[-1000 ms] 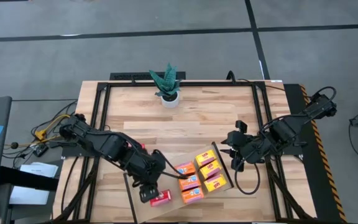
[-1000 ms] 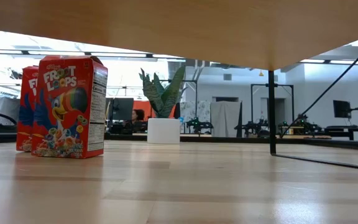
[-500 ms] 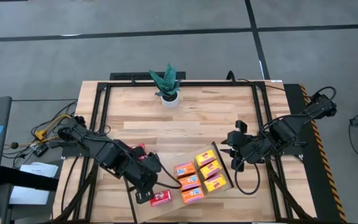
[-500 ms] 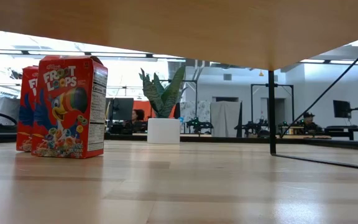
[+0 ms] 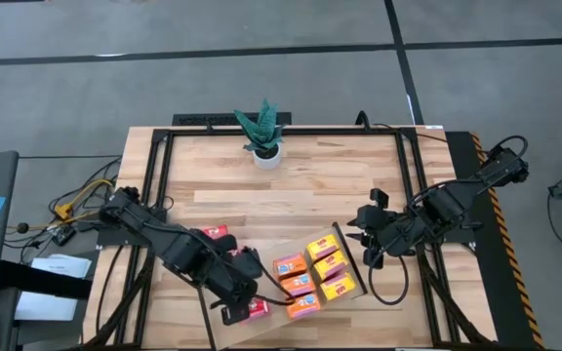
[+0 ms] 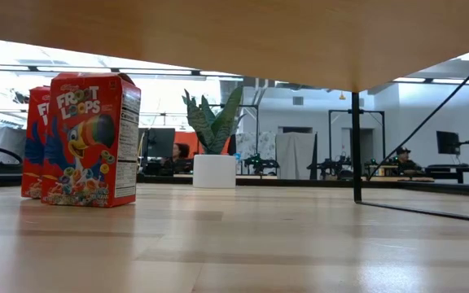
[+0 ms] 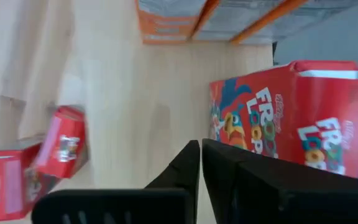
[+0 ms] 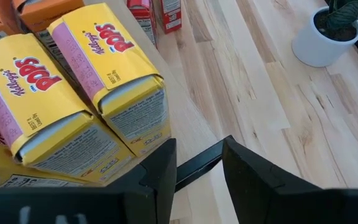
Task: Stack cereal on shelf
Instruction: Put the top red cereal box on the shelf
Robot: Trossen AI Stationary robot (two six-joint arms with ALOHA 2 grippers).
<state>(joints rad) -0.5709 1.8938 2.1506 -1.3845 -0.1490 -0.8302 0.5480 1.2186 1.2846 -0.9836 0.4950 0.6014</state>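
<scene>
The shelf [image 5: 261,331] is a light-wood board on black legs at the table's near edge. Several orange and yellow cereal boxes [image 5: 312,275] lie on it, with a red box [image 5: 257,309] to their left. My left gripper [image 5: 230,314] is shut just left of that red box [image 7: 291,118]. Two more red boxes [image 6: 88,138] stand upright on the table under and beside the shelf. My right gripper [image 5: 361,237] is open at the shelf's right end, by the yellow boxes [image 8: 73,106]. The black rail [image 8: 199,160] shows between its fingers. My left gripper has its shut fingers [image 7: 219,165] right beside the red box's near end [image 7: 241,146], pointing down at the shelf. My own finger hides the spot, so I cannot tell whether it touches the box.
A potted plant [image 5: 264,136] stands at the table's far edge, in the middle. Black frame rails [image 5: 159,175] run along the table's left and right sides. Bare tabletop [image 5: 291,195] lies between the plant and the shelf.
My left arm has come down a little and turned. Its gripper has just closed beside the red box on the shelf.
</scene>
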